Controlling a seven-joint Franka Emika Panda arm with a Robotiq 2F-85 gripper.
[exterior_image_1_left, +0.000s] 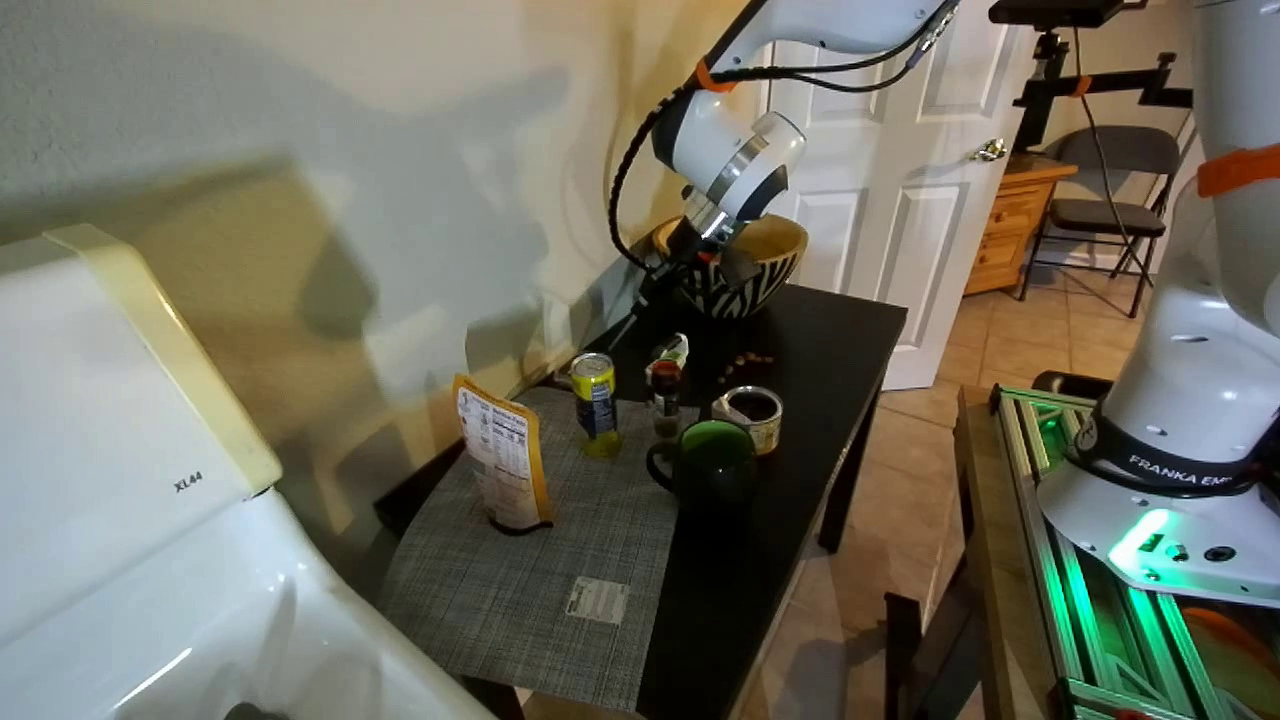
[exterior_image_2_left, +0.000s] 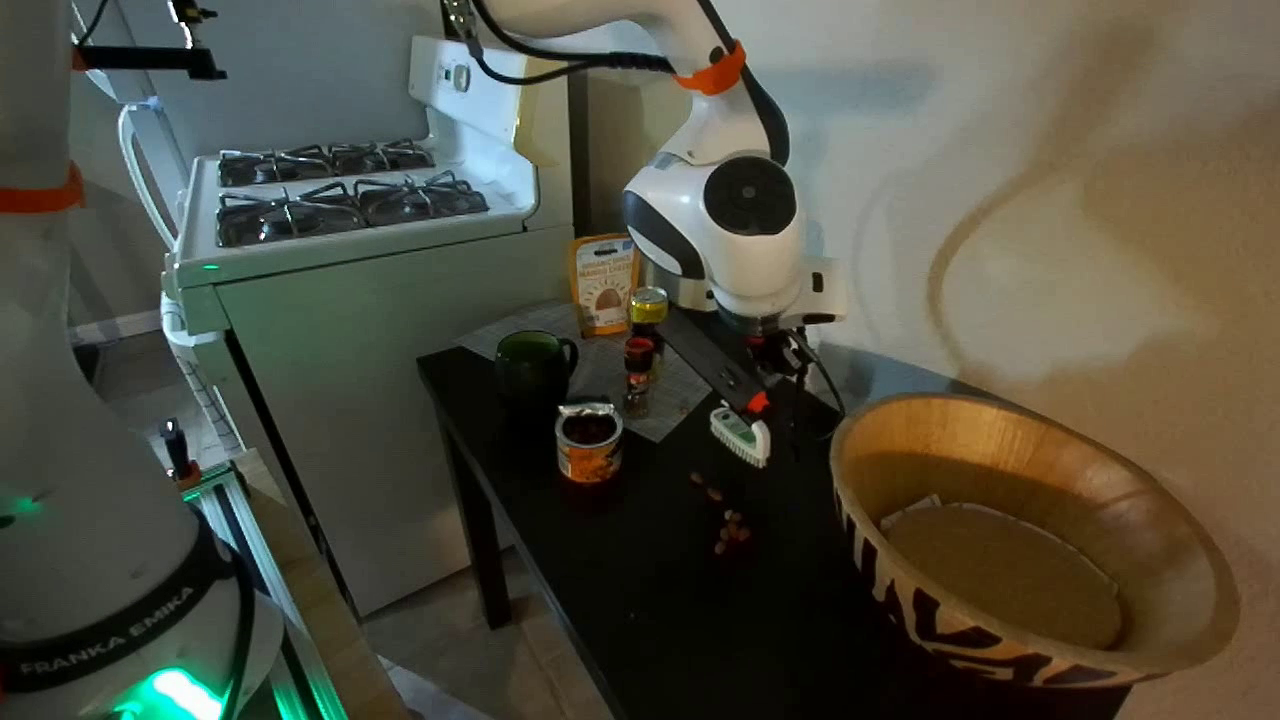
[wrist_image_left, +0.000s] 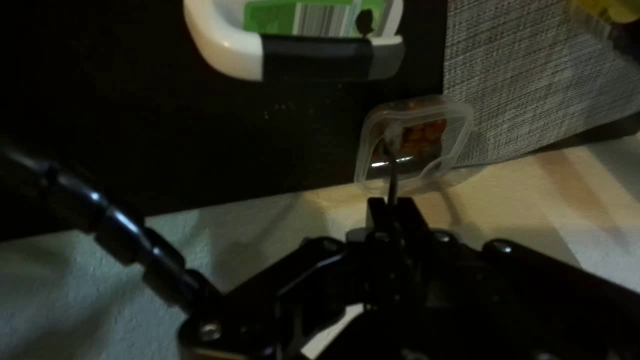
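We count one white gas stove (exterior_image_2_left: 380, 400) with four burners (exterior_image_2_left: 420, 197), beside one black bench (exterior_image_2_left: 640, 590). On the bench stands one wooden bowl (exterior_image_2_left: 960, 435), zebra-striped outside, seen in both exterior views. One grey woven placemat (exterior_image_1_left: 470, 600) covers the stove end. We see one gripper (wrist_image_left: 392, 205), clenched on one slim metal utensil (wrist_image_left: 393, 182), near the bowl. One food pouch (exterior_image_1_left: 505, 460) stands upright on the placemat. One dark mug (exterior_image_2_left: 525, 370), green inside, is just beside the placemat. One yellow-and-blue drink can (exterior_image_1_left: 597, 400) stands on the placemat, near the pouch. One opened tin (exterior_image_2_left: 590, 462), its lid peeled back, sits near the mug. One scrubbing brush (exterior_image_2_left: 740, 432) lies below the gripper in an exterior view. One red-capped spice jar (exterior_image_2_left: 638, 380) stands near the can. One clear plastic container (wrist_image_left: 456, 142) with orange-brown contents (wrist_image_left: 425, 132) rests at the bench's edge, right by the placemat. The utensil's far end shows over this container; we cannot tell whether it touches the contents. Smallest are the loose brown pieces (exterior_image_2_left: 732, 531) near the brush, at least six, too tiny for an exact count.
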